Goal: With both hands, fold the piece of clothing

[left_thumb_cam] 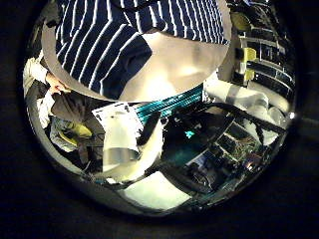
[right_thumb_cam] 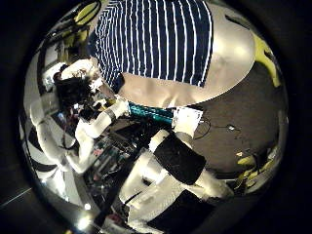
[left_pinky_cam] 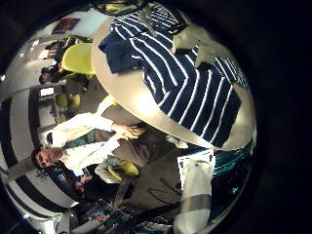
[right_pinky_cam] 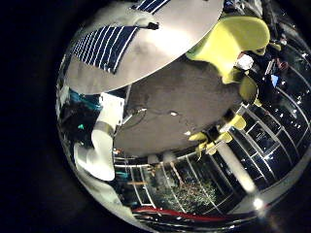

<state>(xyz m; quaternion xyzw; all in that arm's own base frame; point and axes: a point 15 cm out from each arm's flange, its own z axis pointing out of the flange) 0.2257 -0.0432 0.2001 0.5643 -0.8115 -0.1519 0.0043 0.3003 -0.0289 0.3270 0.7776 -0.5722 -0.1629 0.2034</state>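
A striped garment (left_pinky_cam: 185, 83) lies spread on the round table (left_pinky_cam: 132, 97), with one sleeve part folded over at its edge. My left hand (left_pinky_cam: 190, 39) hangs well above it, its fingers straight over the cloth and holding nothing. The same garment (left_thumb_cam: 120, 40) shows flat on the table top (left_thumb_cam: 189, 70) in the left thumb side view. From my right hand the garment (right_thumb_cam: 156, 44) fills the far part of the table (right_thumb_cam: 234, 49), untouched. A hand (right_thumb_cam: 78, 93) of black and white parts hovers beside the table's edge. The garment's corner (right_pinky_cam: 112, 44) also shows.
Chairs (right_pinky_cam: 228, 44) stand on the floor around the table. A white arm (left_thumb_cam: 125, 149) rises beside the table's edge, and another stretch of white arm (right_thumb_cam: 166, 156) shows below the table.
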